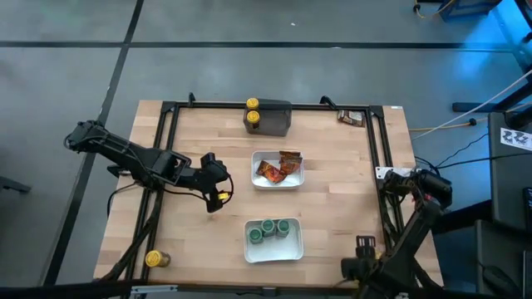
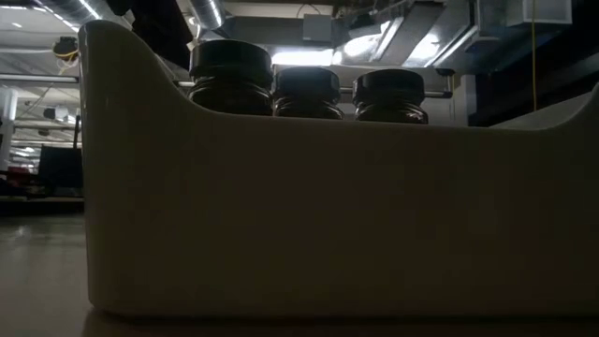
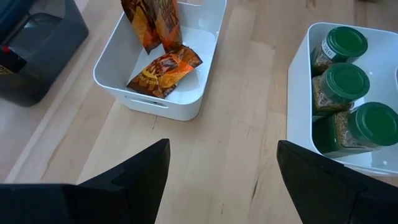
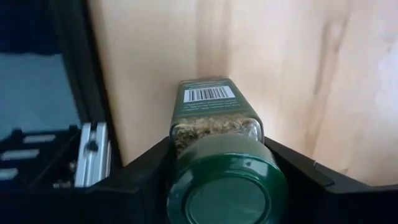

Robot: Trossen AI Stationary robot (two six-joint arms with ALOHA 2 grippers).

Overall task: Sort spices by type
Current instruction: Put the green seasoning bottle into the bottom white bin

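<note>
A white tray near the table's front holds three green-lidded jars; in the low view their lids rise above its wall. A second white tray holds orange-brown sachets. One sachet lies at the far right. Yellow-lidded jars stand by the dark grey block and at the near left corner. My left gripper hovers open left of the trays. My right gripper is shut on a green-lidded jar at the near right corner. My right gripper pinches the green-lidded jar between its two fingers, at the glass neck just under the lid. The jar lies along the fingers, lid toward the wrist and base pointing at the tabletop. I cannot tell whether the base touches the wood.
A black metal frame runs around the wooden tabletop, and its rail shows beside the held jar. The dark grey block sits at the far edge. Bare wood lies between the two trays.
</note>
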